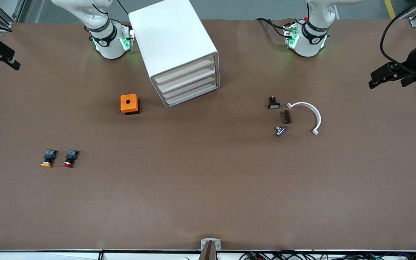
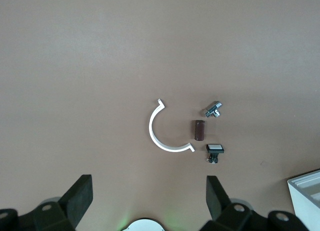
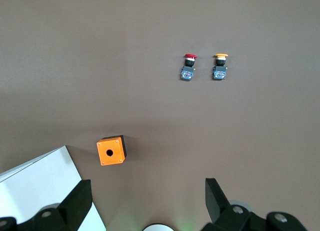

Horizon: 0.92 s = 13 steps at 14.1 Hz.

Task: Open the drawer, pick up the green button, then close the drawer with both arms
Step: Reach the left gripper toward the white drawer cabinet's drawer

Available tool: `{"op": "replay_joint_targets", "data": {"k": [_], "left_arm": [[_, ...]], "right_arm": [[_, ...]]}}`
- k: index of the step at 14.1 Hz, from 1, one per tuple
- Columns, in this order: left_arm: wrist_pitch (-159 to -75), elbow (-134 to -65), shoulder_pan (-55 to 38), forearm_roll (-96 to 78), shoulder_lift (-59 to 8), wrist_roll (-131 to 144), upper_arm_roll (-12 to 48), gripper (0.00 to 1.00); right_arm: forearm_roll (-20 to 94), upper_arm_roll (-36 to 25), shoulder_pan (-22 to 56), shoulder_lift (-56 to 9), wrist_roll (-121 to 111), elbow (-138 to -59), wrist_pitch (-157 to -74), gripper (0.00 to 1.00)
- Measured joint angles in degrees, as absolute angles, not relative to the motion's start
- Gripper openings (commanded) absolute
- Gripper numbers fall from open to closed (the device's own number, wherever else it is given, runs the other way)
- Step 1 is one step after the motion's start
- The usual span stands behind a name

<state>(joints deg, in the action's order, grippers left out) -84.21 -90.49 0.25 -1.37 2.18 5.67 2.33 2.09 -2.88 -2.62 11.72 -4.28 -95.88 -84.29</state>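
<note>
The white cabinet (image 1: pixel 172 39) stands between the two arm bases, and all four of its tray drawers are shut. The drawer (image 1: pixel 193 96) is the lowest one, flush with the others. The button is hidden. My left gripper (image 1: pixel 372 81) hangs high over the table edge at the left arm's end, open and empty (image 2: pixel 150 191); a cabinet corner (image 2: pixel 305 191) shows in its wrist view. High over the table edge at the right arm's end, my right gripper (image 1: pixel 13 61) is also open with nothing in it (image 3: pixel 147 193), and the cabinet (image 3: pixel 40 186) shows beside one finger.
An orange box (image 1: pixel 129 104) with a hole sits beside the cabinet. A red-capped button (image 1: pixel 70 159) and a yellow-capped one (image 1: pixel 48 159) lie nearer the camera. Toward the left arm's end lie a white curved clip (image 1: pixel 311 115), brown block (image 1: pixel 286 116), metal fitting (image 1: pixel 280 130) and white-capped switch (image 1: pixel 273 103).
</note>
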Motion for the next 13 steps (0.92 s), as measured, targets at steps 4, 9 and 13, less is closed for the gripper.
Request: {"op": "replay_joint_targets", "data": {"k": [4,9,13], "left_arm": [[-84.21,-90.49,0.25,-1.37,2.18,5.67,2.33,1.00],[-84.06,-90.74,0.44,-1.36,1.23,5.72,2.29,1.00],[-87.40,-91.00,0.21,-1.36,-5.08,5.72,2.38,1.00]], "right_arm": [[2.02,-2.98,-2.81,11.72,-4.28,-95.87,-84.29,1.00],[2.02,-2.99,-3.13,11.71,-4.25,-95.87,-84.05,1.00],[2.02,-2.99,-3.16,11.71,-3.63,-95.86,-83.93,1.00]]}}
